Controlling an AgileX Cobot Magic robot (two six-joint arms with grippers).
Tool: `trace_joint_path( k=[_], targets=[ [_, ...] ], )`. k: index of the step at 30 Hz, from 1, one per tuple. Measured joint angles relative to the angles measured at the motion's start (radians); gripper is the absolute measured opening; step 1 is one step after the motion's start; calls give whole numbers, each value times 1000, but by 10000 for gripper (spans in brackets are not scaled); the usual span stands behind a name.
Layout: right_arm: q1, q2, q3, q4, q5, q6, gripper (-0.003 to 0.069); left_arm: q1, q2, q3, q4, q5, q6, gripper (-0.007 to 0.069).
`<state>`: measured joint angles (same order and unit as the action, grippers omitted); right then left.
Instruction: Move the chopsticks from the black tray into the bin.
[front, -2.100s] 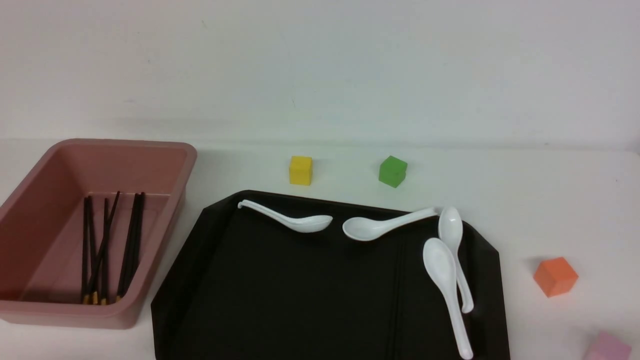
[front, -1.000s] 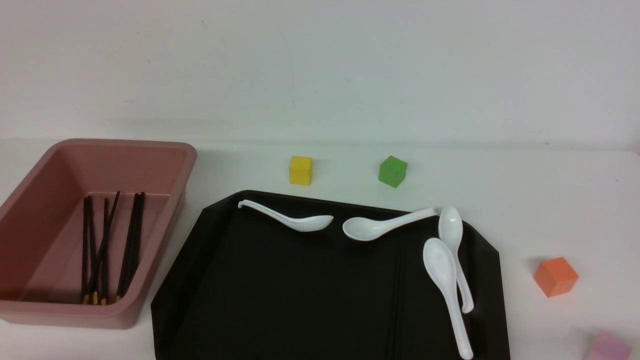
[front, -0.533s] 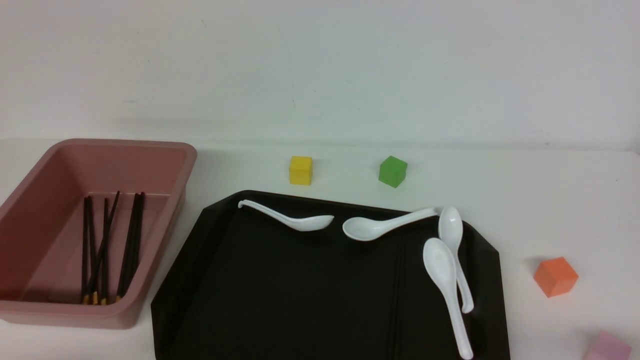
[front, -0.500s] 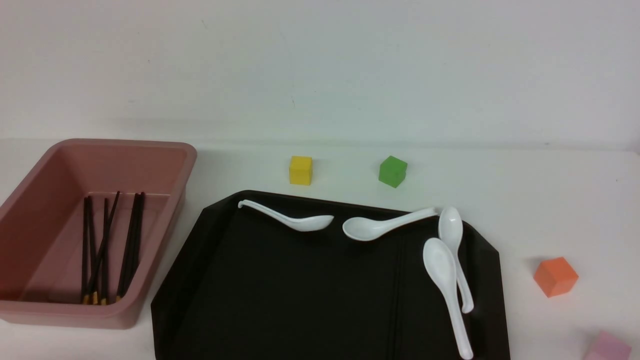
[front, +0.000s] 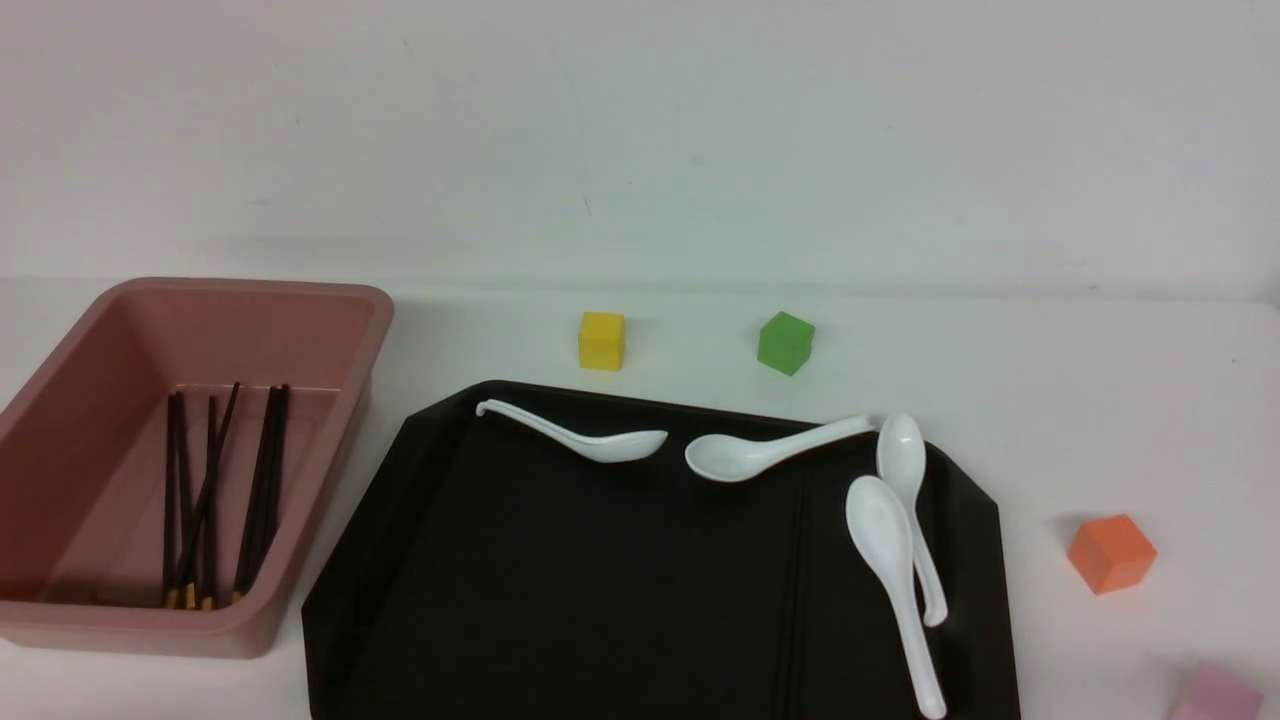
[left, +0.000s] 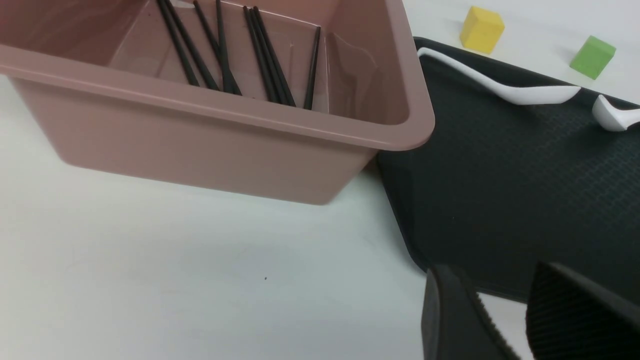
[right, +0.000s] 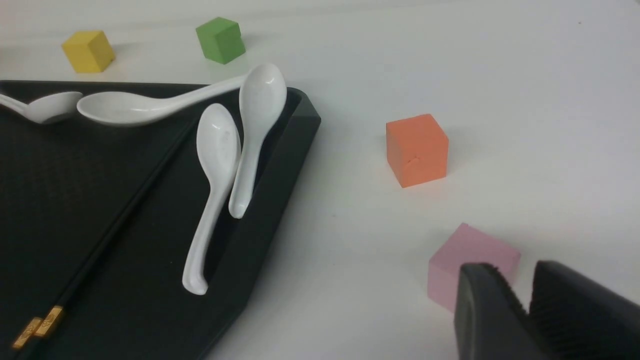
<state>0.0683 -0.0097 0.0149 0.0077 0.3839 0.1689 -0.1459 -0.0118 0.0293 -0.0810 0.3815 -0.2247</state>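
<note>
The black tray (front: 560, 600) lies in the middle of the table. A pair of black chopsticks (right: 120, 222) with gold ends lies on its right part, faint in the front view (front: 795, 580). The pink bin (front: 330, 300) stands to the tray's left and holds several chopsticks (front: 205, 490), which also show in the left wrist view (left: 265, 65). My left gripper (left: 500, 280) is slightly open and empty, by the tray's near left edge. My right gripper (right: 515, 272) is slightly open and empty, right of the tray. Neither gripper shows in the front view.
Several white spoons lie along the tray's far and right sides (front: 600, 443) (front: 760, 455) (front: 890, 560). A yellow cube (front: 601, 340) and a green cube (front: 785, 342) sit behind the tray. An orange cube (front: 1110, 552) and a pink cube (right: 470, 255) sit to its right, the pink one just beyond my right gripper.
</note>
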Motion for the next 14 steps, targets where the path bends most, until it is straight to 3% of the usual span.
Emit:
trace_joint_path(
  k=[14],
  targets=[
    [0,0,0,0,0,0,170,0,0,0,0,0,0,238]
  ],
)
